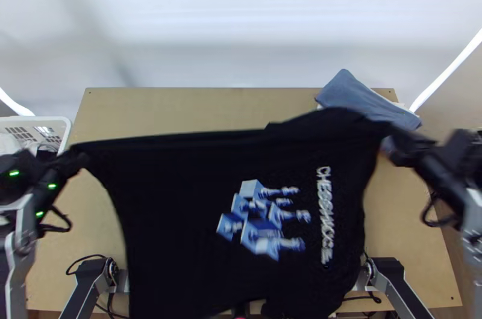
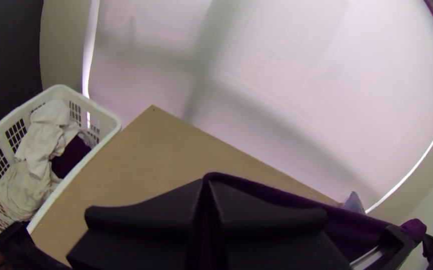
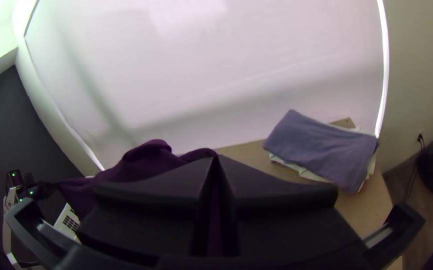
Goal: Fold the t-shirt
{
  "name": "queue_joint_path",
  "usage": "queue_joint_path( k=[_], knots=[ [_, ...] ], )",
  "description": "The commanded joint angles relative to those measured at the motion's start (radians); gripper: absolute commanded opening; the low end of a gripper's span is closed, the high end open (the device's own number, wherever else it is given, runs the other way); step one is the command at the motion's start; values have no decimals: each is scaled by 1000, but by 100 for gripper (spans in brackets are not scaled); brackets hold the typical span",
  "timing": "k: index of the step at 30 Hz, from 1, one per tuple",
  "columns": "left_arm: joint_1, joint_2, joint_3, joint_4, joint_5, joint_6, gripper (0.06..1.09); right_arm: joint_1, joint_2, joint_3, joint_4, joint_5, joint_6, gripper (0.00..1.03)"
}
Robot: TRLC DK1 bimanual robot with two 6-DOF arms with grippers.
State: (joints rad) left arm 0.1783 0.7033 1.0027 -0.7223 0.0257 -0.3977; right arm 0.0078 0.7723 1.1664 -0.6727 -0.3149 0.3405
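The big light table (image 1: 181,108) is under my work. The black t-shirt (image 1: 181,198) hangs wide above it, with its picture showing. The edge between my grippers is nearly straight by my left one and bumpy by my right one. The white basket (image 2: 76,175) holds more clothes, and a folded pile (image 3: 326,150) lies on the table. My left gripper (image 2: 207,185) and my right gripper (image 3: 216,160) each pinch a bit of shirt. I think I am at the spreading step. Next I should lay it down flat and smooth it, then fold it.
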Motion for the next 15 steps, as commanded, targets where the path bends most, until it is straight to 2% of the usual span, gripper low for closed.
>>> queue_joint_path(
  k=[1,5,11,14,15],
  knots=[
    [10,41,-95,115,-18,-24,9,0,-21,-125,125,10,38,3],
    [6,183,-124,239,-15,-27,10,-5,79,-208,245,10,72,3],
    [-5,486,-4,267,-10,-24,10,-12,329,-200,363,10,109,3],
    [-8,621,65,265,14,-12,10,-17,461,-143,378,11,127,3],
    [-8,667,91,256,48,-12,10,-17,501,-120,378,10,134,3]
  ],
)
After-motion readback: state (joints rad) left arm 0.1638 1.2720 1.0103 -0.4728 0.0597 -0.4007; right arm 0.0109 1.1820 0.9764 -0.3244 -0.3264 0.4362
